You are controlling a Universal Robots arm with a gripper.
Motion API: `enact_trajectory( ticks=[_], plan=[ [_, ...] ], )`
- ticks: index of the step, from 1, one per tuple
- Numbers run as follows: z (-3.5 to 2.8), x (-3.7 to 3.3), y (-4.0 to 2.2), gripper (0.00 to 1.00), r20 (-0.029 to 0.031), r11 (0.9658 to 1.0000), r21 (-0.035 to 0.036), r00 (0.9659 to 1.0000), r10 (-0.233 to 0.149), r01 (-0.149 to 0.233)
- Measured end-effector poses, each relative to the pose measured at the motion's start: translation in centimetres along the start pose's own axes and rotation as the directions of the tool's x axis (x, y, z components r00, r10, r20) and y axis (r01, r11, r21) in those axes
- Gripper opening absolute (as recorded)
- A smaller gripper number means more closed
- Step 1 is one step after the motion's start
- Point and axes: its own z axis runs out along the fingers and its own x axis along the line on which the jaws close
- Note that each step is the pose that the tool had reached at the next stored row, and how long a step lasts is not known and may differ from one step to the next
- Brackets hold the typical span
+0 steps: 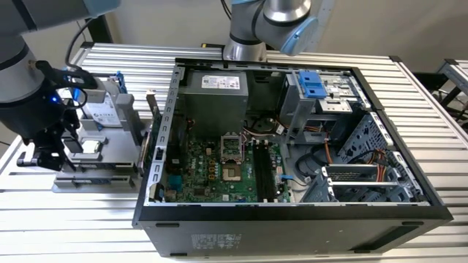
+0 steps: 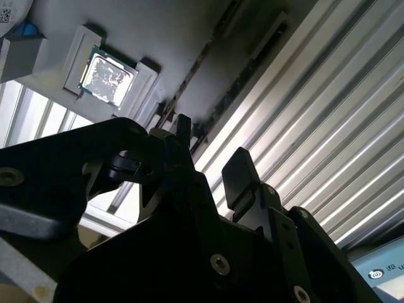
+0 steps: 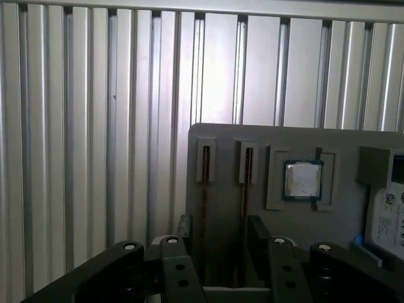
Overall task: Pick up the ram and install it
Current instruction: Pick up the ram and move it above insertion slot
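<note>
Ribbed table (image 3: 95,126), pick step: gripper (image 3: 219,222) spread wide and empty over tray (image 3: 227,145), ram (image 3: 205,189) edge-on below; grasp likely needs centring on one stick.

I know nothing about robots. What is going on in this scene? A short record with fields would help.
gripper: open, holding nothing, over the holder
ram: two sticks on edge, side by side in holder slots
processor: flat in the holder, beside the ram
holder: grey, on the slatted table
case: open, on the exterior view's right of the holder
progress: ram not yet picked up
</note>
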Motion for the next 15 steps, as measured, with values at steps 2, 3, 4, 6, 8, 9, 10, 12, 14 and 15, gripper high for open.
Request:
enact_trajectory(
  ticks=[2,3,4,6,8,9,10,12,14,15],
  plan=[
    [0.28,0.06,0.01,1.00,-0.0001,1.0000,-0.0002,1.0000,0.000,0.000],
    [0.43,0.08,0.01,1.00,-0.0001,1.0000,-0.0002,1.0000,0.000,0.000],
    [0.61,0.11,0.00,1.00,-0.0001,1.0000,-0.0002,1.0000,0.000,0.000],
    [0.95,0.16,0.00,1.00,-0.0001,1.0000,-0.0002,1.0000,0.000,0.000],
    [1.26,0.21,0.00,1.00,-0.0001,1.0000,-0.0002,1.0000,0.000,0.000],
    [1.41,0.25,0.00,1.00,-0.0001,1.0000,-0.0002,1.0000,0.000,0.000],
    [1.54,0.30,0.00,1.00,-0.0002,1.0000,-0.0003,1.0000,0.000,0.000],
    [1.85,0.39,0.00,1.00,-0.0001,1.0000,-0.0002,1.0000,0.000,0.000],
    [2.18,0.49,0.00,1.00,-0.0001,1.0000,-0.0002,1.0000,0.000,0.000],
    [2.35,0.53,0.01,1.00,-0.0002,1.0000,-0.0002,1.0000,0.000,0.000]
  ],
)
